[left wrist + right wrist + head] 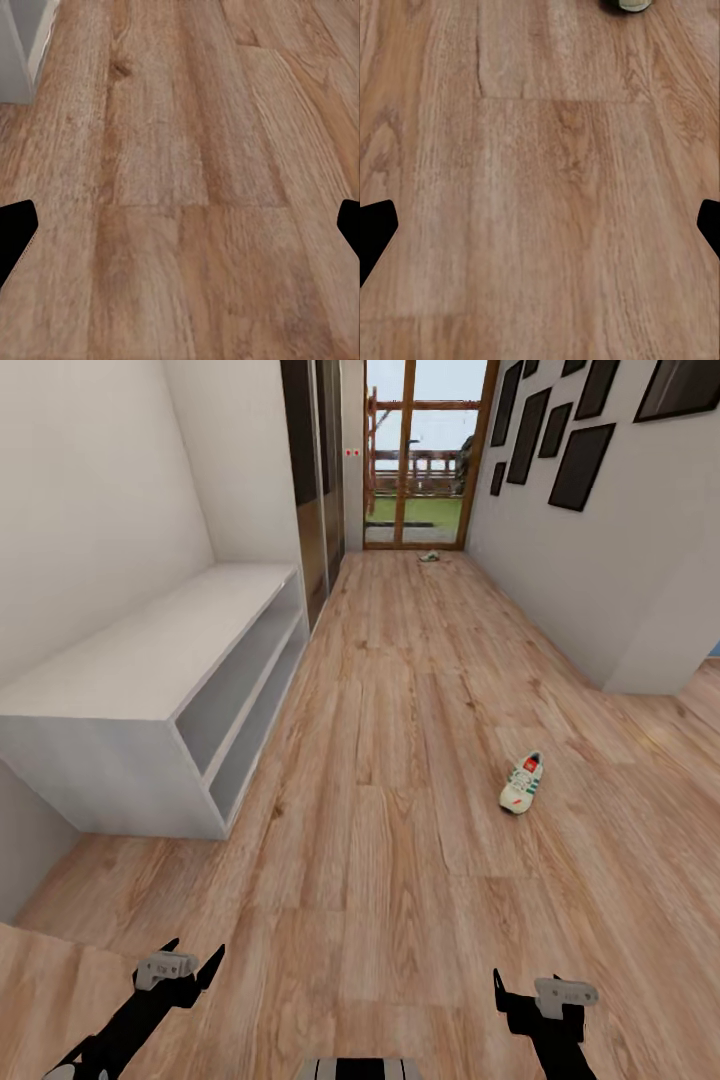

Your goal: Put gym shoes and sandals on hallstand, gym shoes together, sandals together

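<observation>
Both grippers hang spread and empty, well above the corridor floor (400,780).

Left gripper (195,968) and right gripper (520,992) each hold their fingers wide apart with bare planks between them. Ahead of the right gripper one gym shoe (522,782) lies on the wood, well apart from the hallstand (150,660) standing against the left wall. Far down the corridor, by the glass door (420,450), a second gym shoe (430,556) rests on the floor. Dark picture frames (580,465) hang on the right wall.
</observation>
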